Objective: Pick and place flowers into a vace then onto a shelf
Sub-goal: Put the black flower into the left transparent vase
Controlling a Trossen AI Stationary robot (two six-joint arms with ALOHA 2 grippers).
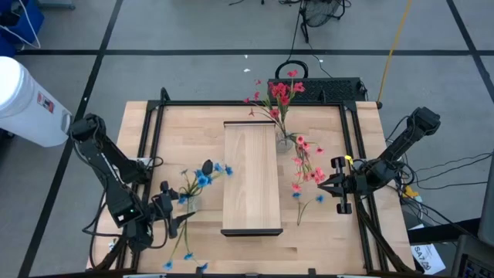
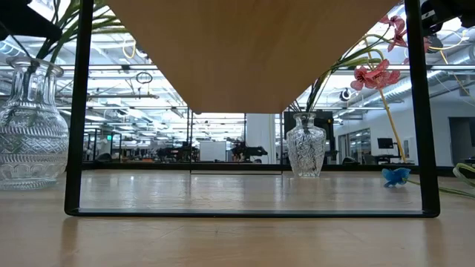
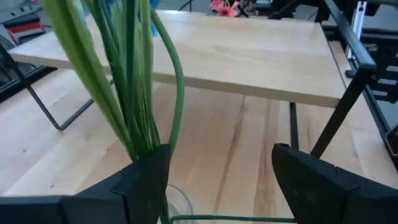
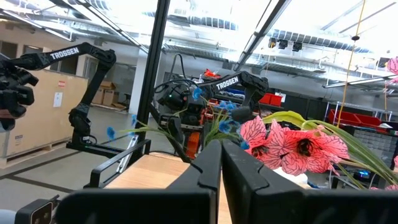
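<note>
The left gripper [image 3: 221, 180] stands at the front left of the table, its dark matte fingers [image 3: 146, 180] spread wide around smooth green stems and gripping nothing. Those stems rise from the rim of a clear glass vase [image 3: 177, 202] directly below, which holds the blue flowers [image 1: 202, 177]. In the low view this vase [image 2: 28, 122] is bulbous cut glass with a ribbed neck. More blue blossoms [image 1: 185, 262] lean out of the vase over the pale grained wooden tabletop [image 1: 309, 239] near the front edge.

The shelf [image 1: 251, 177] is a long pale wood plank on thin black metal legs, standing in the middle of the table with nothing on it.

The right gripper [image 1: 330, 184] hangs at the right of the shelf, fingers pressed together, beside red-pink flowers [image 1: 307, 166] arching above the tabletop. It grips none of them, as far as can be seen.

A second faceted glass vase [image 2: 306, 145] stands beyond the shelf's far right corner and holds red-pink sprays [image 1: 282, 94].
</note>
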